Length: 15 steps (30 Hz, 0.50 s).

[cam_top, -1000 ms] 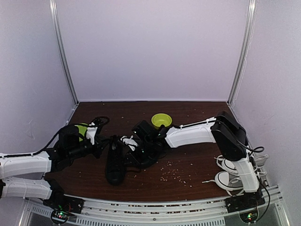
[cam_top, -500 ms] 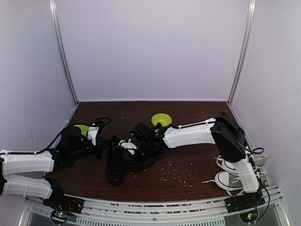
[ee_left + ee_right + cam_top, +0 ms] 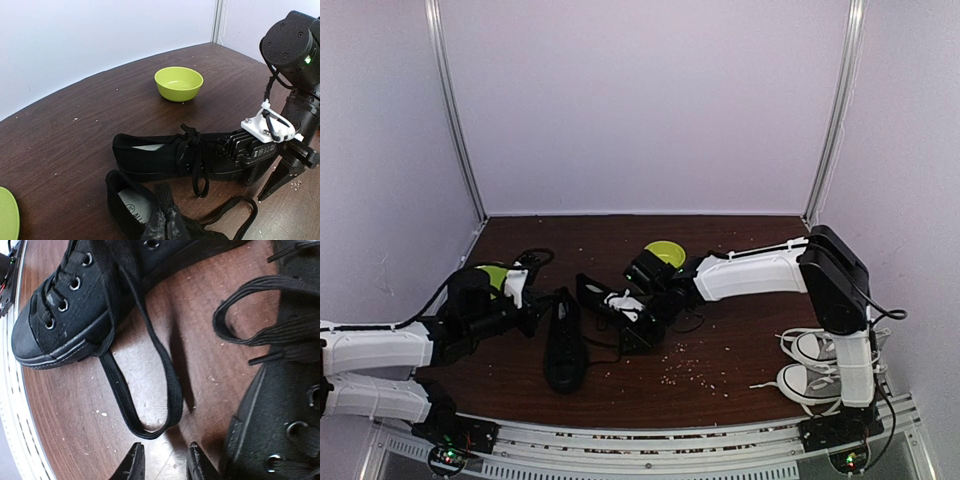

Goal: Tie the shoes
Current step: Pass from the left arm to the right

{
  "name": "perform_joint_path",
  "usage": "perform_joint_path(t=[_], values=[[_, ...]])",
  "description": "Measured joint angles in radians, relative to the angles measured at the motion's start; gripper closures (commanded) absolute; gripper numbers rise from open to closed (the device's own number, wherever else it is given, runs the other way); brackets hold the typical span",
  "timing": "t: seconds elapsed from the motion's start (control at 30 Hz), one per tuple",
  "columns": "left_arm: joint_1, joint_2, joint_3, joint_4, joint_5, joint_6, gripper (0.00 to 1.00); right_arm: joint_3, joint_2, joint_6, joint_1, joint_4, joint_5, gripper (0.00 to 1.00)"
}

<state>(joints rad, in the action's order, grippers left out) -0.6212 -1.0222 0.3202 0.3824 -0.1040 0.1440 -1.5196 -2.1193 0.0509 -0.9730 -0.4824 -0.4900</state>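
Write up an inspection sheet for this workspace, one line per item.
Surface: brown wooden table, strewn with crumbs.
Job's things: first black shoe and second black shoe, both untied; a lace loop lies on the table.
Clutter: green bowl, green plate, white-laced sneakers at the right edge.
Grippers: left gripper at the first black shoe's tongue, jaws not readable; right gripper slightly open, empty, tips just short of the lace loop.
Cables: black cable loop on the left arm; black cable on the right arm.
Surroundings: white walls, metal uprights.
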Motion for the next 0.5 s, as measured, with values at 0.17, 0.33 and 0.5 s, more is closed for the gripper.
perform_joint_path(t=[0.17,0.33,0.5], values=[[0.0,0.02,-0.012,-0.001,0.012,0.0,1.0,0.0,0.0,-0.003,-0.013,0.014,-0.037,0.73],[0.001,0.05,-0.032,0.001,0.014,0.012,1.0,-0.002,0.0,-0.033,-0.052,0.079,-0.085,0.73],[0.001,0.076,-0.069,0.005,0.023,0.014,1.0,-0.103,-0.069,-0.066,-0.082,0.108,-0.129,0.73]])
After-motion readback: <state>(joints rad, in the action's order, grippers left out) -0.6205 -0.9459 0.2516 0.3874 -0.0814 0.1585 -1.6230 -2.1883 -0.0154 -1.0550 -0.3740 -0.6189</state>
